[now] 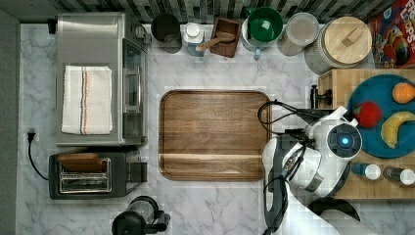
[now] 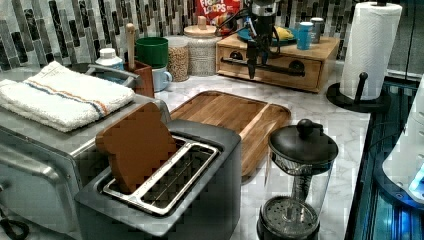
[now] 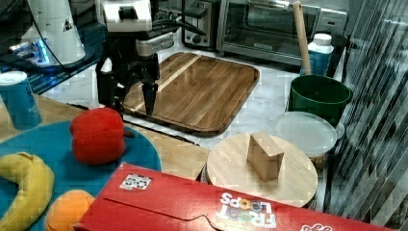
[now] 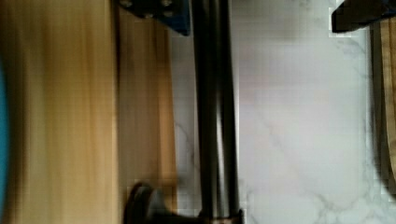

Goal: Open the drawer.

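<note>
Top view: we find the arm at the top view's right, over the front edge of the wooden box, between the brown tray and the blue plate.

Left view: the gripper hangs fingers down at the drawer, its fingers spread either side of the black bar handle. The drawer front looks flush with the box.

Right view: we see the fingers parted, just beside the red pepper.

Wrist view: the handle runs between the two finger ends, untouched by either.
</note>
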`<act>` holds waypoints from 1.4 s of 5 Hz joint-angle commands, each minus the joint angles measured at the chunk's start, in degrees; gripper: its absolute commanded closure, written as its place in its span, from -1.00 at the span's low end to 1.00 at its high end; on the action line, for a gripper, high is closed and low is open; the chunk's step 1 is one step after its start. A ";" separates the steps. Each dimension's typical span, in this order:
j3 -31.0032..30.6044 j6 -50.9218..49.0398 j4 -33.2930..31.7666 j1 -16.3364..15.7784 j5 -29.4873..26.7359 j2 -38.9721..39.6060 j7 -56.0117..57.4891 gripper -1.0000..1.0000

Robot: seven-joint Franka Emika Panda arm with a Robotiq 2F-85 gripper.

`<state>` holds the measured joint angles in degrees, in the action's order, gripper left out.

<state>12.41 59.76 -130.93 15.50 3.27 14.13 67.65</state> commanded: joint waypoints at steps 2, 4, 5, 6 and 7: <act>-4.69 3.68 -3.83 -8.81 -2.28 1.04 -14.57 -1.00; -9.32 5.98 -6.25 -11.92 -0.39 0.83 -22.73 -1.00; -10.31 7.91 -7.81 -14.20 2.25 0.42 -26.31 -1.00; -12.98 5.63 -8.16 -14.08 -0.16 -0.80 -25.00 -1.00; -14.27 5.81 -9.20 -15.21 0.76 -1.77 -26.54 -1.00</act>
<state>6.82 63.84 -134.62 12.95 3.67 14.01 44.79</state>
